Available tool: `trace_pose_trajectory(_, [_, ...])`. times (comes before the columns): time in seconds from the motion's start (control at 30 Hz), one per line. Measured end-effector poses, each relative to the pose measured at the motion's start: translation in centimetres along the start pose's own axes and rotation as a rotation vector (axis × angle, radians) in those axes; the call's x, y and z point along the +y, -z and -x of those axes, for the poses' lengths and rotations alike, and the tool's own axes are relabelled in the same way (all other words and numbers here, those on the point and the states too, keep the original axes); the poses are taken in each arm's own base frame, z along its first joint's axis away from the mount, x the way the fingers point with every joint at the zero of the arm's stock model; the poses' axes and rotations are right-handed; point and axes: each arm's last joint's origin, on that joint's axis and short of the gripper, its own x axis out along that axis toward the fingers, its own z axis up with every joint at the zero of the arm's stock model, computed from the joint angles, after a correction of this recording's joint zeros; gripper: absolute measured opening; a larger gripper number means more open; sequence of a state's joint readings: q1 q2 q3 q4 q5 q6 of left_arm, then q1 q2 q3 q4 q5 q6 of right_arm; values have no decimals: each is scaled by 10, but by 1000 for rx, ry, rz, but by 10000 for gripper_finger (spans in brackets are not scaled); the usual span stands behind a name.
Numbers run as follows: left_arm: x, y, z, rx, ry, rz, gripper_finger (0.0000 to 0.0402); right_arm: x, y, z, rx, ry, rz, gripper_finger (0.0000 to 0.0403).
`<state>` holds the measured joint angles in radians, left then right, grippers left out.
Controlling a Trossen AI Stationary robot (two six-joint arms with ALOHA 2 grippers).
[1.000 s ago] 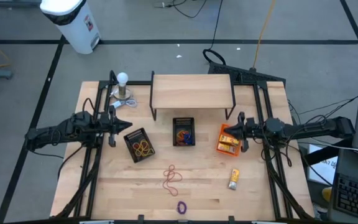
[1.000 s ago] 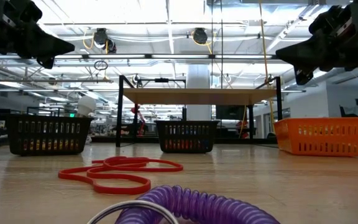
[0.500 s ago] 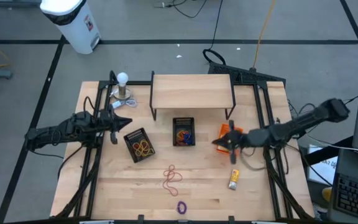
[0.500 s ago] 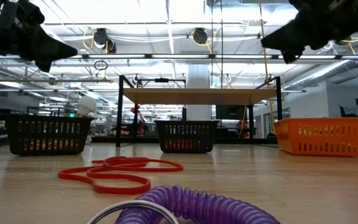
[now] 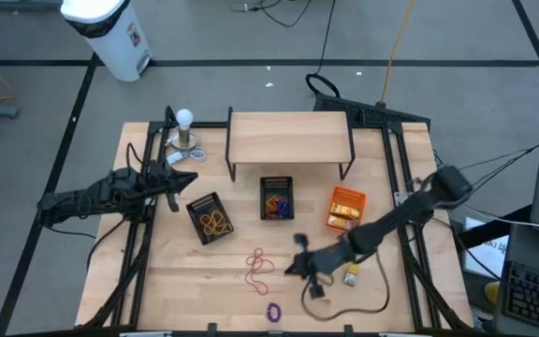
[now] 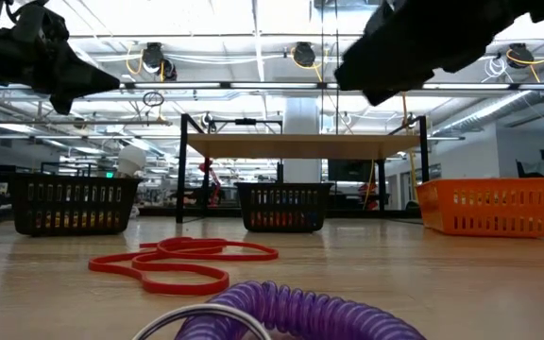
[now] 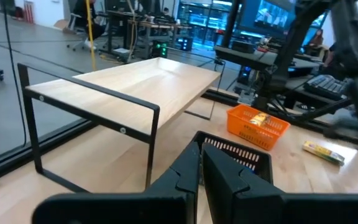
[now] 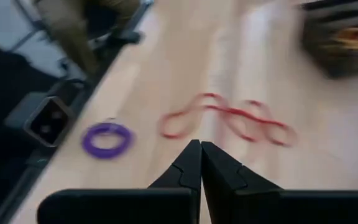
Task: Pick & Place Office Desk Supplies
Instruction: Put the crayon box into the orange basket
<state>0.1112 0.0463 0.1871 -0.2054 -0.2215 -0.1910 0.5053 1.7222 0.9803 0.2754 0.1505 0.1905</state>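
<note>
Fingers pressed together and empty, the right gripper point(image 5: 298, 265) hangs at three o'clock of the red rubber bands point(image 5: 258, 268), seemingly lining up a pick, while the left gripper point(image 5: 188, 180), equally clenched on nothing, waits above the left black mesh bin point(image 5: 211, 218).

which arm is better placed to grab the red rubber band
Right. Its pincer hangs beside the red rubber band near the table's front, fingers shut. The left pincer waits far back, near the black bin.

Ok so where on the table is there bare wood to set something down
Bare wood lies in the front left corner, left of the red rubber band and in front of the left black mesh bin. Crowded: the strip under the shelf with the bins, and front right, where the right gripper hovers near the yellow packet.
</note>
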Motion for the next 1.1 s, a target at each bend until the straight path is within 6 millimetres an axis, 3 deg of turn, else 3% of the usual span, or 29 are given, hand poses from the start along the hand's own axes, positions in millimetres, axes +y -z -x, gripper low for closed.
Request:
trace_pose_trajectory(0.33, [0,0,0,3,-1,18,19,36,9,-82,43,-187,64,0])
trace_pose_trajectory(0.57, [0,1,0,5,-7,24,19,60,11,-114,37,-243,69,0])
trace_pose_trajectory(0.7, [0,1,0,5,-9,31,19,65,5,-110,10,-130,95,0])
trace_pose_trajectory(0.87, [0,0,0,4,-8,32,19,66,-24,-81,-22,-39,165,0])
trace_pose_trajectory(1.1, [0,1,0,7,-8,22,19,44,-30,-50,-16,-3,196,0])
